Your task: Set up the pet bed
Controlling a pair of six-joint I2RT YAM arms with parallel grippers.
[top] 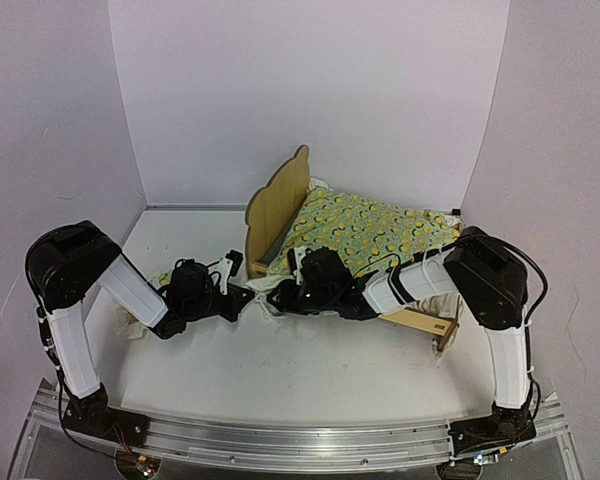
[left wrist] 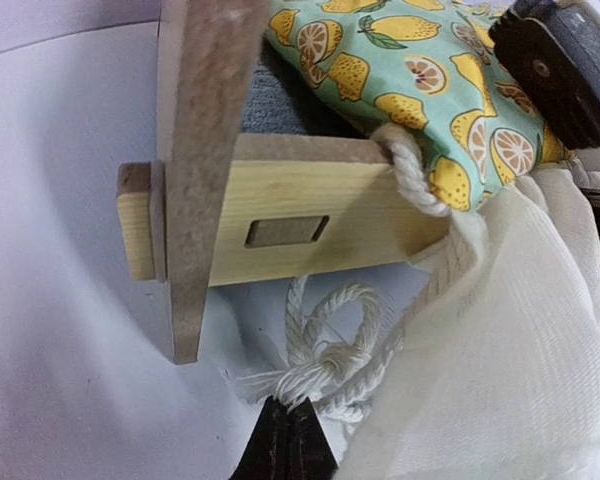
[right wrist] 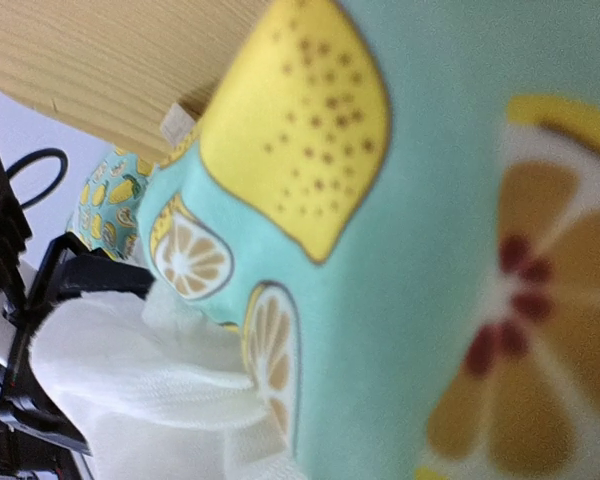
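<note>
The pet bed [top: 280, 205] stands mid-table, its rounded plywood headboard upright at the left end. The lemon-print quilt [top: 365, 232] lies over it. In the left wrist view the side rail [left wrist: 310, 225], headboard edge [left wrist: 200, 150] and a strip of grey base [left wrist: 275, 100] show, with the quilt's white ruffle [left wrist: 520, 340] hanging at the right. My left gripper [left wrist: 286, 408] is shut on the frayed end of a knotted white cord [left wrist: 330, 350] below the rail. My right gripper [top: 285, 297] is at the quilt's near-left corner. Quilt [right wrist: 430, 250] fills its own view and hides the fingers.
White walls close in the table on three sides. A small lemon-print ruffled piece [top: 132, 322] lies under my left forearm. The bed's foot end [top: 435, 328] sits close to my right upper arm. The aluminium base rail [top: 300, 440] runs along the near edge.
</note>
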